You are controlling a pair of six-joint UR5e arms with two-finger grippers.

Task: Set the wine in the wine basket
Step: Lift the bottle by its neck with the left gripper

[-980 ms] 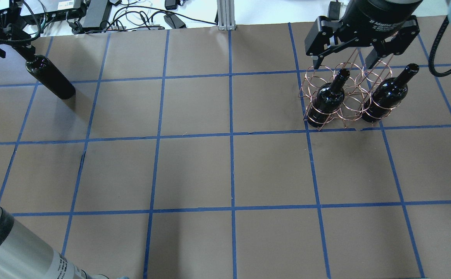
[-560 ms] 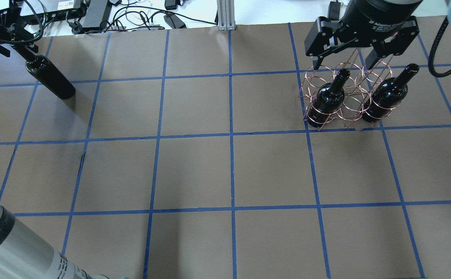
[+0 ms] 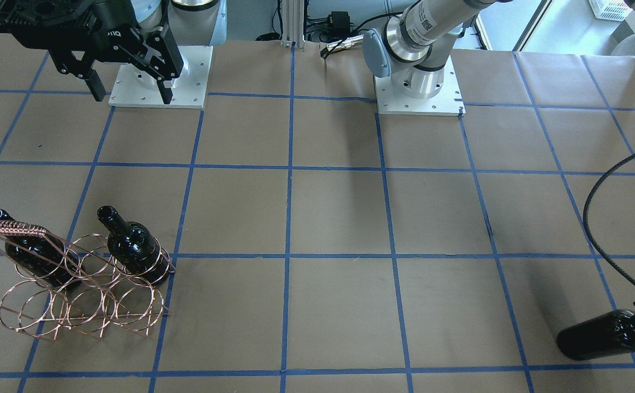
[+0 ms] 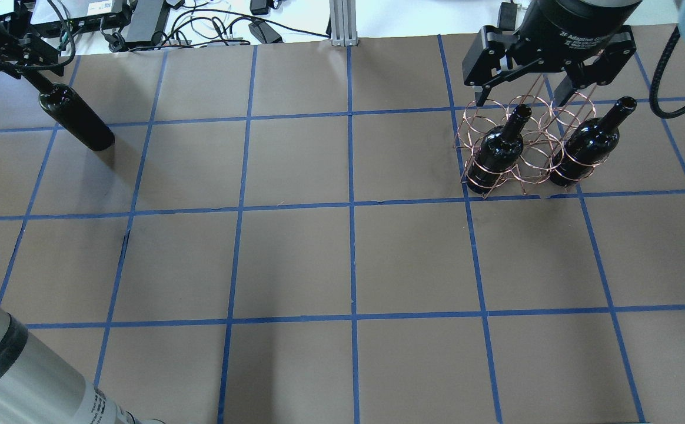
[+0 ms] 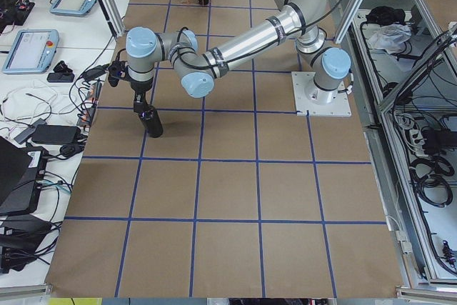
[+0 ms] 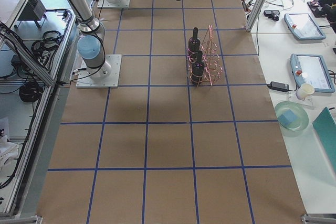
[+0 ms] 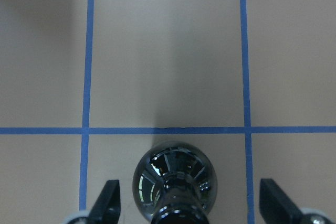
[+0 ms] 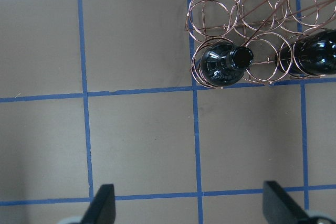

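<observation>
While the wine bottle (image 4: 77, 121) stands upright on the table's far left corner, well apart from the wine basket (image 3: 66, 308) at the far right, the left gripper (image 7: 191, 205) hangs over it, fingers spread wide on either side of the neck and touching nothing. Right gripper (image 3: 132, 90): likewise released, empty, poised high over the table, to the side of the basket. Basket contents: two stored bottles (image 4: 498, 150) in the end rings of one row, with the ring between them vacant and the other row's three rings vacant. Hazards, as judged:
- An off-centre closure could tip the bottle.
- The glossy, narrow neck could slip through the pads under the bottle's weight.
- A long carry across the table invites swinging.
- A misaligned descent could snag the thin wire, drag the light rack or strike a neighbouring bottle.
- The right gripper near the basket could obstruct the approach.
</observation>
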